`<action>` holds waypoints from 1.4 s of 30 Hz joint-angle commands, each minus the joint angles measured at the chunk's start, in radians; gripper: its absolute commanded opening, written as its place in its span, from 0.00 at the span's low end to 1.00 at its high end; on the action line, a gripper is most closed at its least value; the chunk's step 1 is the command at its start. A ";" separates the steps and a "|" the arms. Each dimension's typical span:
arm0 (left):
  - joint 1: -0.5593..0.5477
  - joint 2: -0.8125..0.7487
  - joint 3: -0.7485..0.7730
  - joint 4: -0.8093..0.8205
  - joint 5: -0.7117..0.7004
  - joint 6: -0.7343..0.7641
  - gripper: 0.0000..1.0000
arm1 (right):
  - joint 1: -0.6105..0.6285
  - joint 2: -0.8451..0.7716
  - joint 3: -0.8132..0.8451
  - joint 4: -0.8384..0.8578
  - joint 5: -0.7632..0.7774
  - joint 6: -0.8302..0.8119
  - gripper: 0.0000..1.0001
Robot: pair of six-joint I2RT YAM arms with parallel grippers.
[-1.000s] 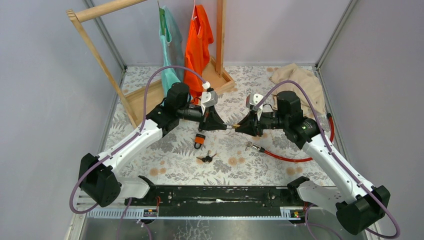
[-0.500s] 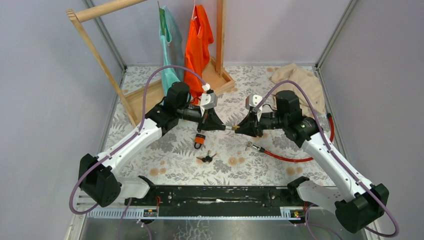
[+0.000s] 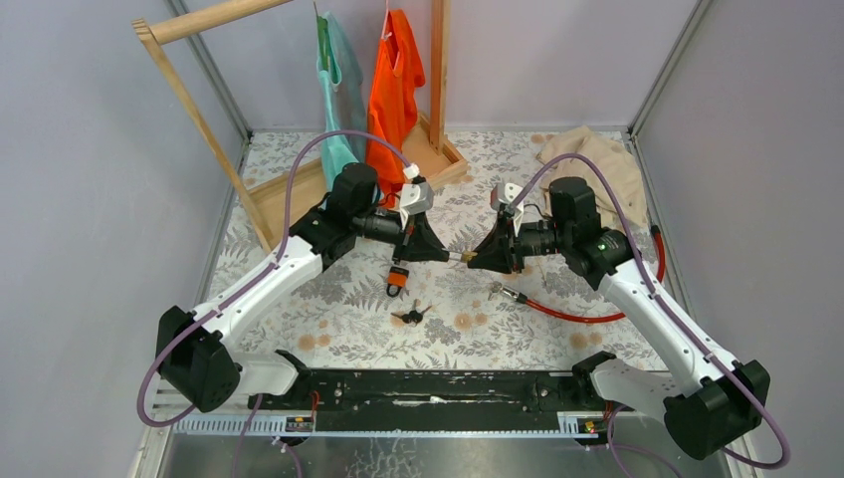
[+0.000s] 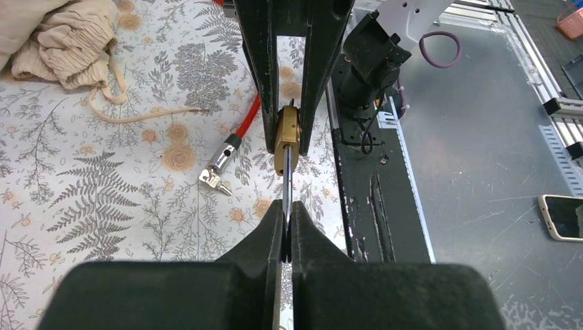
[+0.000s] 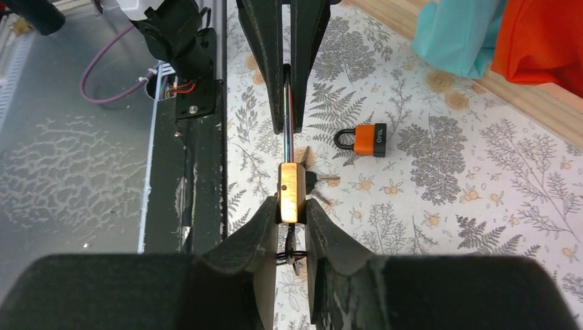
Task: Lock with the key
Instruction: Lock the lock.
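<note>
two grippers are meeting mid-frame in the top view: right gripper (image 5: 291, 210) is clamping the brass padlock (image 5: 289, 187), left gripper (image 4: 287, 223) is pinching shut on a steel stem (image 4: 287, 180), shackle or key unclear. padlock's long axis is lying left-right, stem end pointing left. likely seating; next is needing a straight push. black key (image 3: 410, 316) is lying lower centre.

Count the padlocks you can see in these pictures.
2. A brass padlock is clamped in the right tool; an orange padlock lies on the table. Others may be hidden.
</note>
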 commanded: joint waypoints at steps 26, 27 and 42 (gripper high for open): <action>-0.095 0.061 0.004 0.117 0.029 -0.084 0.00 | -0.013 0.027 0.006 0.177 -0.070 0.149 0.00; -0.100 0.066 0.007 0.117 0.030 -0.085 0.00 | -0.013 0.029 0.007 0.181 -0.070 0.153 0.00; -0.130 0.083 -0.001 0.139 0.018 -0.093 0.00 | -0.010 0.013 -0.009 0.170 0.061 0.095 0.00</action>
